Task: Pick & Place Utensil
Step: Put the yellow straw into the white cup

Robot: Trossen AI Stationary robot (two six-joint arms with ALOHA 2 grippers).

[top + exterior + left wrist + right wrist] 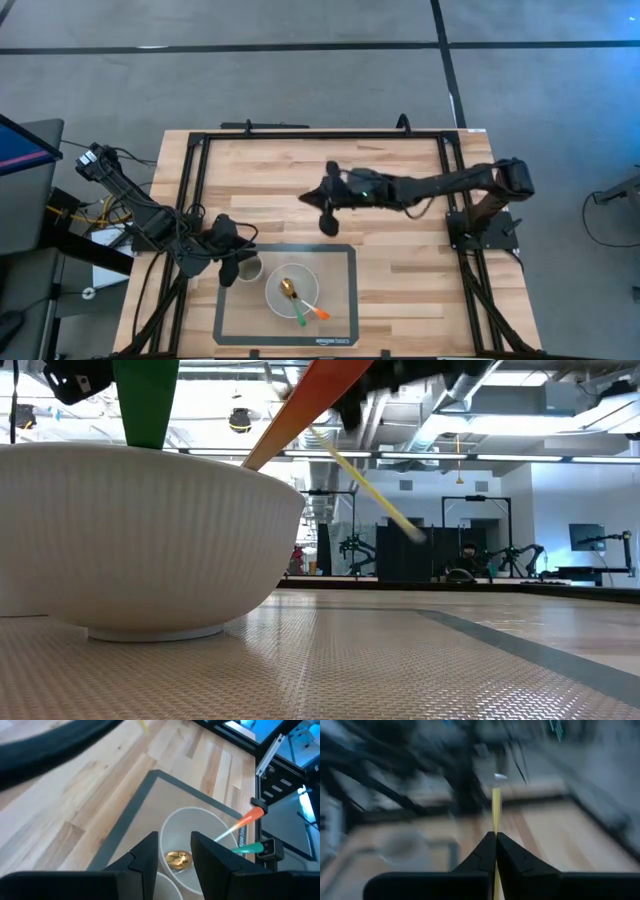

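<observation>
In the right wrist view alone, right gripper (pixel 495 842) clamped on yellow utensil (pixel 496 802).

The round white ribbed bowl (pixel 292 289) on the grey-bordered mat (pixel 335 255) is crowded by a gold spoon (pixel 287 288) and orange-handled (pixel 319 313) and green-handled (pixel 300 320) utensils leaning over its rim. The left gripper (pixel 228 268) and a small white cup (pixel 247 269) block the bowl's left side. Bare wooden tabletop (pixel 400 270) lies open to its right.

I see a table (pixel 400 275) of pale, matt wooden planks, a ribbed white bowl (pixel 140 540), and a shiny golden spoon (pixel 178 859) inside.
</observation>
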